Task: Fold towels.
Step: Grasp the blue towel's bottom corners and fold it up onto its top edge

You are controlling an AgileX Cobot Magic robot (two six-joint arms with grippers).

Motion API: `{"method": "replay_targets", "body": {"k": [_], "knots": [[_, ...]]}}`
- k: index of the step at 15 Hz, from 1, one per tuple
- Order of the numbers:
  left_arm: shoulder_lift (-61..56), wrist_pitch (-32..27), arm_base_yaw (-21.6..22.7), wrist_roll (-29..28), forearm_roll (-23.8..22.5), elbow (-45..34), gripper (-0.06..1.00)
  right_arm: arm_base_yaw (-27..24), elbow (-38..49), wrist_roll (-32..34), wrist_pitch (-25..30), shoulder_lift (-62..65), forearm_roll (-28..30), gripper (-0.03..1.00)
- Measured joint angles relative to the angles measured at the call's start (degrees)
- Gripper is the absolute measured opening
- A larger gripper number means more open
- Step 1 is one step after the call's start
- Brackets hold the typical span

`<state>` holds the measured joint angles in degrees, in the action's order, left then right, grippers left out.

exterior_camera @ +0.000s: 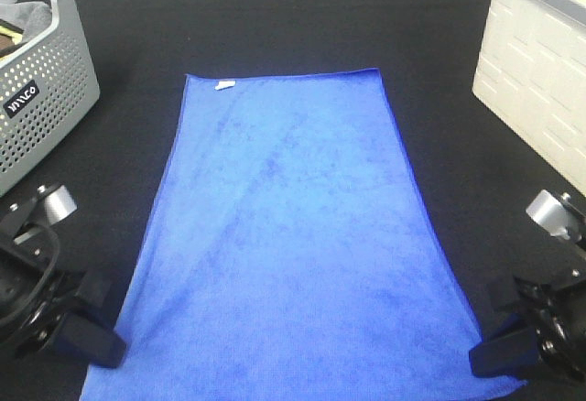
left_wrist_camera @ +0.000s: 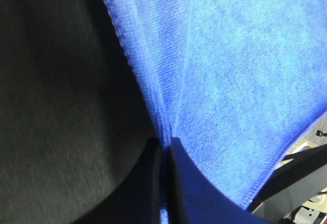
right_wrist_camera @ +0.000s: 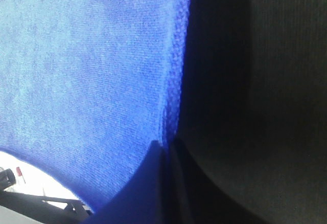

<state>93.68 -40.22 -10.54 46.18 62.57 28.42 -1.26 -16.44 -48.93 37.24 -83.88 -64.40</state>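
Left gripper (left_wrist_camera: 164,150) is clamped on the near left edge of the blue towel (exterior_camera: 293,236); the right gripper (right_wrist_camera: 168,144) pinches the near right edge. It lies spread flat on the black table (exterior_camera: 275,16), white tag (exterior_camera: 224,84) at its far left corner, between a grey basket (exterior_camera: 46,99) and a white bin (exterior_camera: 540,71).

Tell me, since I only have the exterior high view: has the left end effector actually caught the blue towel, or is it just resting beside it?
Observer: The left wrist view shows the left end effector shut on the towel, with creases fanning out from the pinch.
Operator: And the right one?
Observer: The right wrist view shows the right end effector shut on the towel's stitched hem.
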Motion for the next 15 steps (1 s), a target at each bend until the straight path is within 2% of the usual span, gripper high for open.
{"method": "replay_targets", "body": {"k": [3,6,8,10,11,13,15], "knots": [[-0.9,0.6,0.0,-0.1,0.5,-0.9,0.00,0.0,-0.1,0.0,0.0,1.9,-0.6,0.00],[-0.9,3.4,0.0,-2.5,0.7,3.6,0.00,0.0,-7.3,0.7,-0.1,1.0,1.0,0.00],[-0.3,5.4,0.0,-7.2,-2.4,10.1,0.00,0.0,-15.7,2.4,0.9,-2.5,2.1,0.00],[3.8,5.8,0.0,-12.8,-8.4,19.4,0.00,0.0,-24.5,3.4,3.4,-7.5,3.4,0.00],[3.8,5.8,0.0,-12.8,-8.4,19.4,0.00,0.0,-24.5,3.4,3.4,-7.5,3.4,0.00],[8.8,6.0,0.0,-15.1,-11.4,27.4,0.00,0.0,-36.8,6.2,6.0,-14.2,5.3,0.00],[13.4,6.1,0.0,-16.1,-12.4,35.8,0.00,0.0,-46.3,8.9,7.6,-19.3,8.0,0.00]]}}
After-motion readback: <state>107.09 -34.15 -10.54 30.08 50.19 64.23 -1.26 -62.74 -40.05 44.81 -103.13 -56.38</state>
